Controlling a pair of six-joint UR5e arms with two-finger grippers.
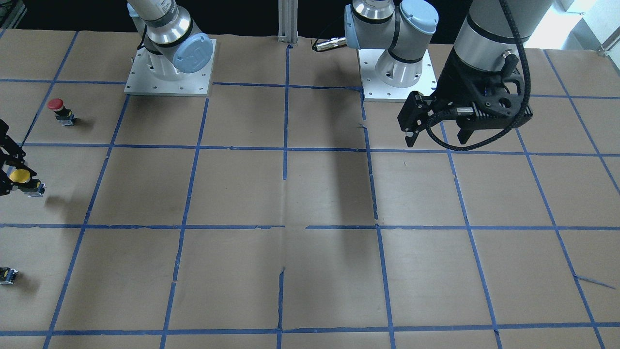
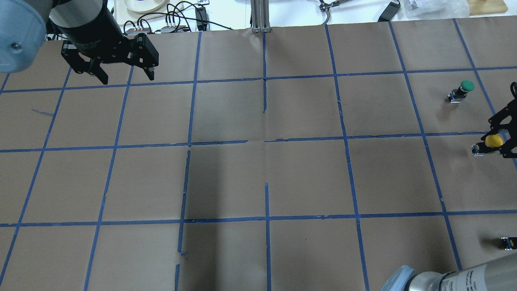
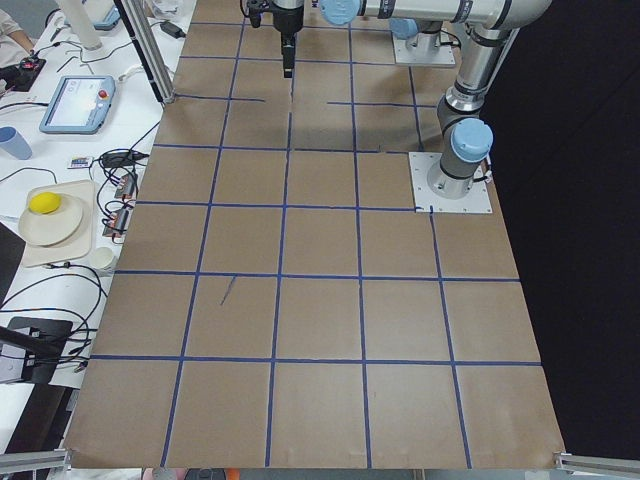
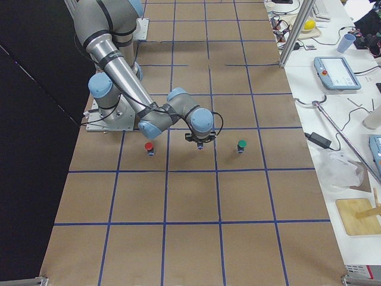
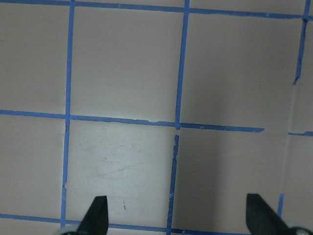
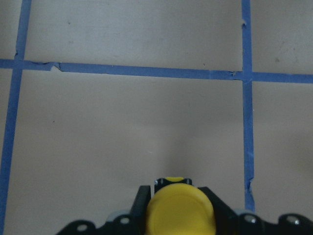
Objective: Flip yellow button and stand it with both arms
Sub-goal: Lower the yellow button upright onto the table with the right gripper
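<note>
The yellow button (image 1: 19, 175) has a round yellow cap on a black-and-grey base. It sits at the table's right end between the fingers of my right gripper (image 1: 14, 178), which is shut on it. The overhead view shows the button (image 2: 493, 140) at the right edge, base pointing left. In the right wrist view the yellow cap (image 6: 181, 211) fills the gap between the fingers. Its base is clear of the paper. My left gripper (image 2: 123, 74) is open and empty, high over the far left of the table; its fingertips (image 5: 98, 215) frame bare paper.
A red-capped button (image 1: 57, 107) stands near the right arm's base. A green-capped button (image 2: 464, 88) stands on the far side of the yellow one. Brown paper with a blue tape grid (image 2: 266, 141) covers the table.
</note>
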